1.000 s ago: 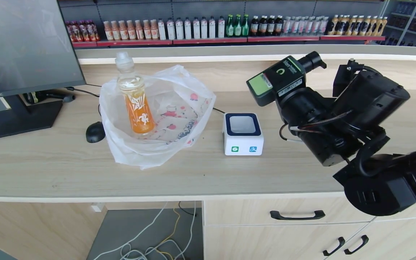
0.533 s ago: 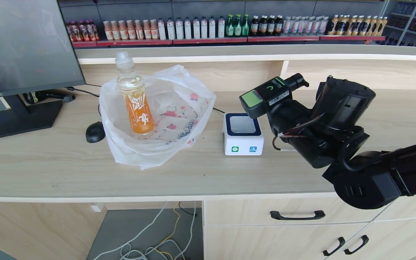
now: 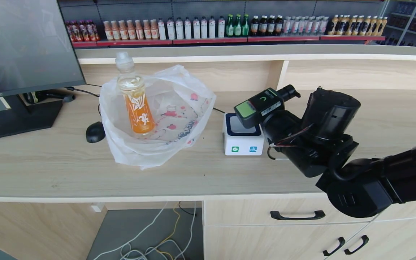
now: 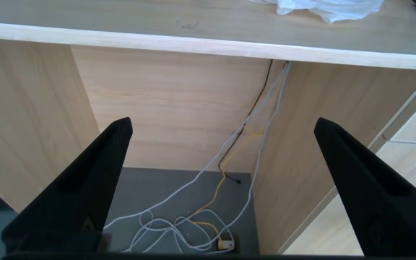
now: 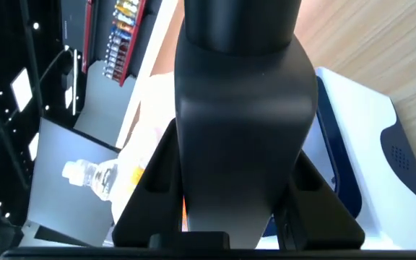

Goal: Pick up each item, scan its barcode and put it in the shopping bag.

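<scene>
Right arm [image 3: 323, 144] dropped toward boxy white scanner [image 3: 243, 141], 3 o'clock of crinkly shopping bag [image 3: 135, 153]; bottle [image 3: 135, 104] upright inside; left pincer [image 4: 222, 126] spread wide, right pincer [image 5: 237, 108] grip hidden.

Scanner [image 3: 242, 144] partly hidden behind right arm [image 3: 302, 148]; monitor [image 3: 20, 47] cut by frame edge.

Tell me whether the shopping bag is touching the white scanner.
Apart. The head view shows a strip of bare counter between the shopping bag and the scanner's left side.
</scene>
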Motion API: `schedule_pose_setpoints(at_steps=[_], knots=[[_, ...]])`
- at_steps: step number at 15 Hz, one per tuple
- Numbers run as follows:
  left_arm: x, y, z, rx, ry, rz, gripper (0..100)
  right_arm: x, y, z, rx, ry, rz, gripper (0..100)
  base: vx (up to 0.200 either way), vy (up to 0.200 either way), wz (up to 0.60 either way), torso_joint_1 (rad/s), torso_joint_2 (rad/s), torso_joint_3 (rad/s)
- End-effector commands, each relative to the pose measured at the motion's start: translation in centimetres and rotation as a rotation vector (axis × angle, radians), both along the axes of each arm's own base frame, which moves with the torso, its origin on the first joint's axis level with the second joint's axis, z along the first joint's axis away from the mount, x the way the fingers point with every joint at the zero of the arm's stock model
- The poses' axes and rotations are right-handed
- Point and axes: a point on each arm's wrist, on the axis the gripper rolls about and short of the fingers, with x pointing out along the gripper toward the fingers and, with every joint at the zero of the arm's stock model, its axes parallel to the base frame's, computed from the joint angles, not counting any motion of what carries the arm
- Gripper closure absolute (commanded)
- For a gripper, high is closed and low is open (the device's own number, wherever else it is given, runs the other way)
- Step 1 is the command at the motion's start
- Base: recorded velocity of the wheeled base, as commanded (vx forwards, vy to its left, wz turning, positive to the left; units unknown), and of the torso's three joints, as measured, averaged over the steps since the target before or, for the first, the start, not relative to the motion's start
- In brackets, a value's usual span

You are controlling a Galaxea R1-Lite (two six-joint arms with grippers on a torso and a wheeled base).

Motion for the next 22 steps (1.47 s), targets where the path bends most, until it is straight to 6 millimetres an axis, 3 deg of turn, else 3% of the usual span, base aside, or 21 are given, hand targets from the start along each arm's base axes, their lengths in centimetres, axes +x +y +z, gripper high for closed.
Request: schedule_pose_setpoints(at_steps=[1, 22], knots=[[0.00, 0.00, 0.00, 0.000, 0.000, -0.001, 0, -0.41, 0.13, -0.78, -0.017, 0.024, 0.005, 100, 0.000, 0.000, 0.00, 0.000, 0.00, 0.000], [0.00, 0.00, 0.00, 0.000, 0.000, -0.001, 0, -0.53, 0.52, -1.26, 0.001, 0.043, 0.018, 100, 0.000, 0.000, 0.00, 0.000, 0.00, 0.000]])
